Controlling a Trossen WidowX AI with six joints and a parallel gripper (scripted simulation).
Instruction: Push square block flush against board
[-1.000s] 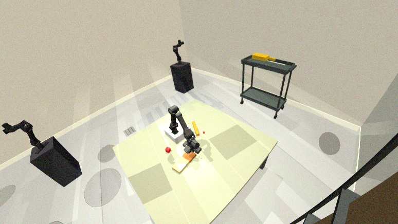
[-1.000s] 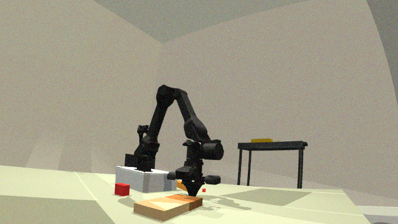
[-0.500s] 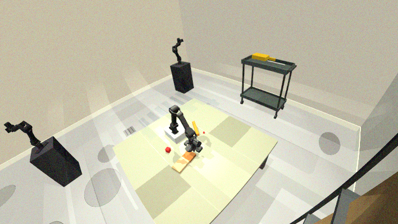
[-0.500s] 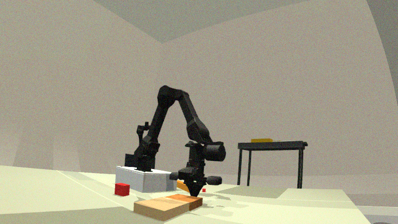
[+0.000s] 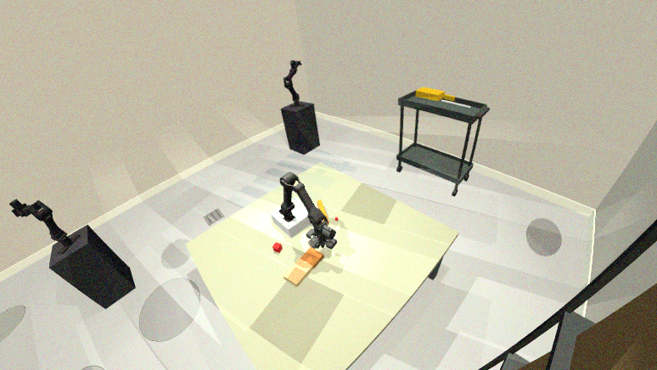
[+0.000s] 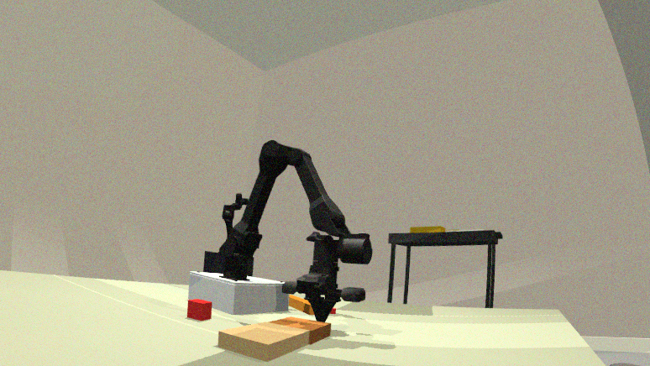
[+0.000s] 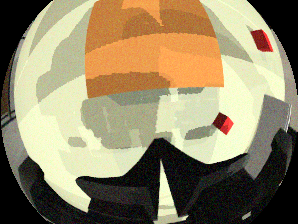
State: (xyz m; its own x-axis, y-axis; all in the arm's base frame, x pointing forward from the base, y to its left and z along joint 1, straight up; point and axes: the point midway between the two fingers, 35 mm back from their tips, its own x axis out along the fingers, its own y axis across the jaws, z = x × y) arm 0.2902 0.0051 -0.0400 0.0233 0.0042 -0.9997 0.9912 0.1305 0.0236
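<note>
The end effector (image 5: 321, 244) (image 6: 322, 320) (image 7: 158, 141) is clenched with its fingers together, nothing between them, pointing down just beside the near end of the orange square block (image 5: 312, 257) (image 6: 297, 323) (image 7: 155, 55). In the wrist view a strip of the pale surface (image 5: 390, 257) (image 6: 91, 309) (image 7: 200, 150) shows between that end and the fingertips, so the two look apart. The block lies flat in front of the end effector, and on its far side the lighter tan board (image 5: 297, 274) (image 6: 264, 335) lies flat as well. Block and board appear to meet along a whole side of the block, with no gap seen between them in the top and exterior views, and their long edges look even, though any very slight offset is too small to judge. A red cube (image 5: 277, 247) (image 6: 199, 309) (image 7: 261, 41) rests off to one side of the end effector, well apart from it. Behind the end effector, the arm stands on a white pedestal (image 5: 290, 228) (image 6: 211, 293), and a yellow bar (image 5: 322, 211) (image 6: 301, 304) lies near that pedestal. Farther behind stands a dark cart (image 5: 434, 109) (image 6: 445, 238)
</note>
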